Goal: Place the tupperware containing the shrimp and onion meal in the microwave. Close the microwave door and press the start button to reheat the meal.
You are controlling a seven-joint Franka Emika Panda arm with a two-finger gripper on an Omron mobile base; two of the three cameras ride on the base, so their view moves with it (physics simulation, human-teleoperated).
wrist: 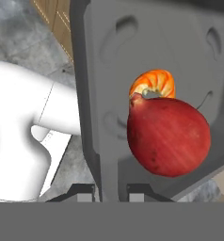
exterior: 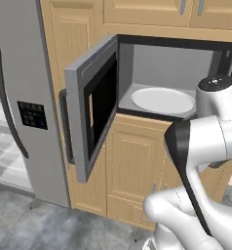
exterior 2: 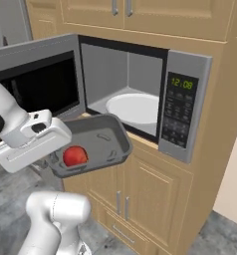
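- Gripper pinches the near rim of the tupperware, 1 fingertip either side of the wall; the arm reaches level toward the microwave.
- Grey tub hangs in the air just before the open cavity, carrying a red onion touching an orange shrimp.
- Microwave door stands swung wide.
- From the right base camera the shrimp is hidden.

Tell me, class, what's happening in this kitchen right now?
The robot's gripper is shut on the rim of the tupperware, holding it in the air in front of the microwave. An onion and a shrimp lie inside the tub. The microwave door stands wide open, and the white turntable has nothing on it yet.
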